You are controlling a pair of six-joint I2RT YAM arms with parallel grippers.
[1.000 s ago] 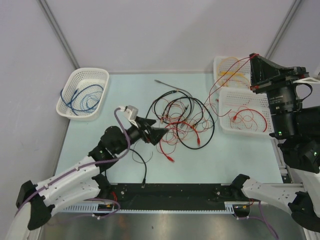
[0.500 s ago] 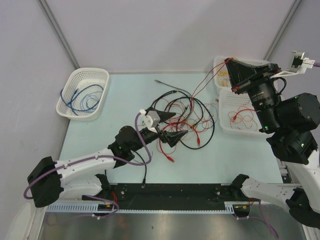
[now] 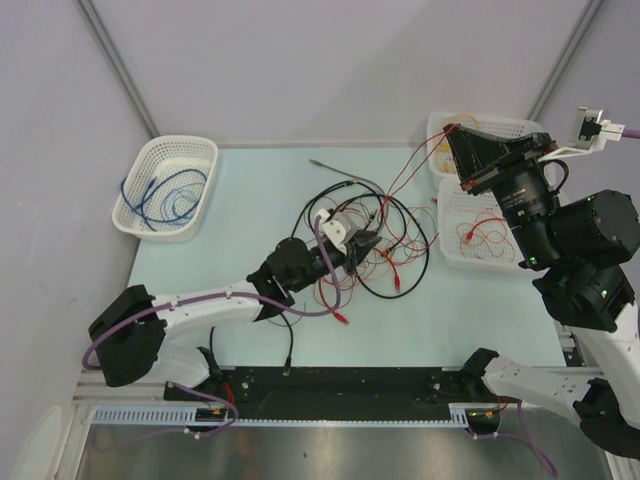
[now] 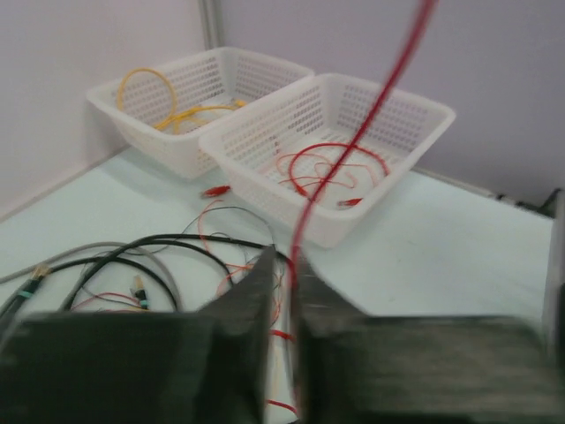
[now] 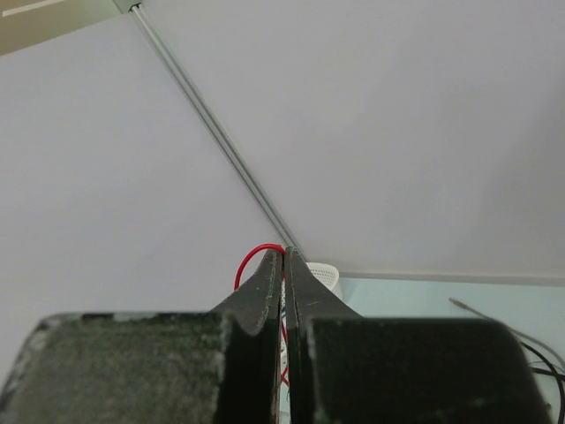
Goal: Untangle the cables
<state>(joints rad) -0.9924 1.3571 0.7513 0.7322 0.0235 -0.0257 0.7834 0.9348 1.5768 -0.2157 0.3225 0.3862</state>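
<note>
The cables (image 3: 385, 255) lie as a tangle of red, thin orange and black loops on the middle of the table. One red cable (image 3: 410, 165) rises taut from the heap to my right gripper (image 3: 450, 130), which is held high over the back right baskets and shut on it; the red loop (image 5: 252, 258) shows at its tips (image 5: 283, 250). My left gripper (image 3: 368, 243) is held well above the tangle. Its jaws (image 4: 282, 254) stand close together with a narrow gap, and the same red cable (image 4: 371, 115) runs down through that gap along the right finger. A black loop (image 3: 420, 262) curves below it.
A white basket (image 3: 490, 185) at the right holds coiled red cable. Behind it, another basket (image 4: 221, 57) holds a yellow cable (image 4: 163, 88). A third basket (image 3: 135, 215) at the far left holds blue cable. A grey-tipped lead (image 3: 335, 170) lies behind the tangle.
My left arm has moved to the right, high above the tangle, and its jaws have narrowed from wide open to a slim gap round the red cable. The right gripper stays raised, shifted slightly.
</note>
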